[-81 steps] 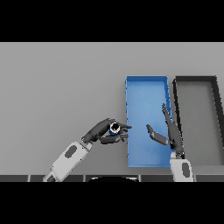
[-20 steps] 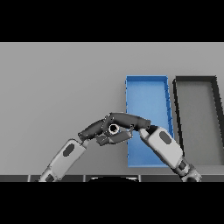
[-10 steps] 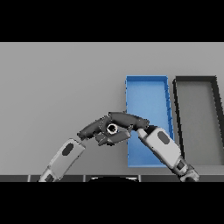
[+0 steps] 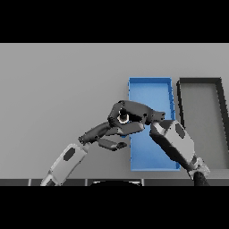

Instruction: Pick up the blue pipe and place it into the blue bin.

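The right hand has its fingers curled round the blue pipe, only its ringed end showing, just beside the left wall of the blue bin; the left hand hangs below it with relaxed, parted fingers, touching or nearly touching the pipe. To finish well, the right hand should likely carry the pipe over that wall to the bin's middle and lower it before releasing. Both the blue bin and the dark bin beyond it appear empty.

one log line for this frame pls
right hand: shut on pipe | left hand: open, beside | pipe: at blue bin left edge, not inside
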